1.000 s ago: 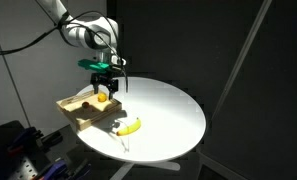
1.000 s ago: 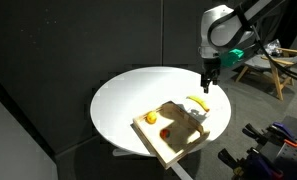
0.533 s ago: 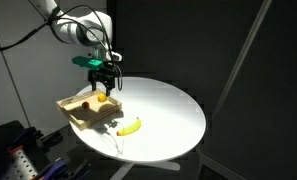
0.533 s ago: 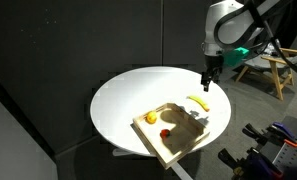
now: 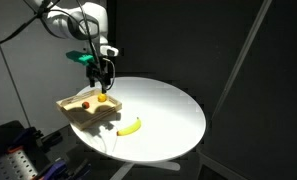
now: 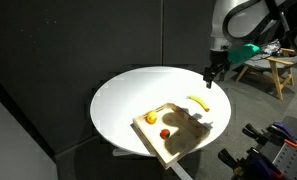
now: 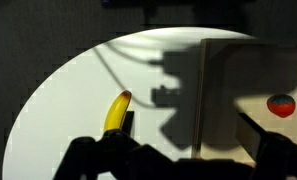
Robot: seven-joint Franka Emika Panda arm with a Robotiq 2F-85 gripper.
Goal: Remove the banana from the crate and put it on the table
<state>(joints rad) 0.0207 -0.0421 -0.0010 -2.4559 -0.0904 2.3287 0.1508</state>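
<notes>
On the table [image 6: 128, 95], one banana [image 6: 198, 102]; in the crate [image 6: 180, 143], two fruits [image 6: 151, 118]

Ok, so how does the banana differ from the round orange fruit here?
Place: the banana lies on the bare table, outside the crate, while the orange fruit sits inside the crate.
Shape: the banana is a long curved crescent, and the orange fruit is round.
Colour: the banana is yellow, and the orange fruit is a deeper orange.
Both are small fruits lying at rest.
</notes>
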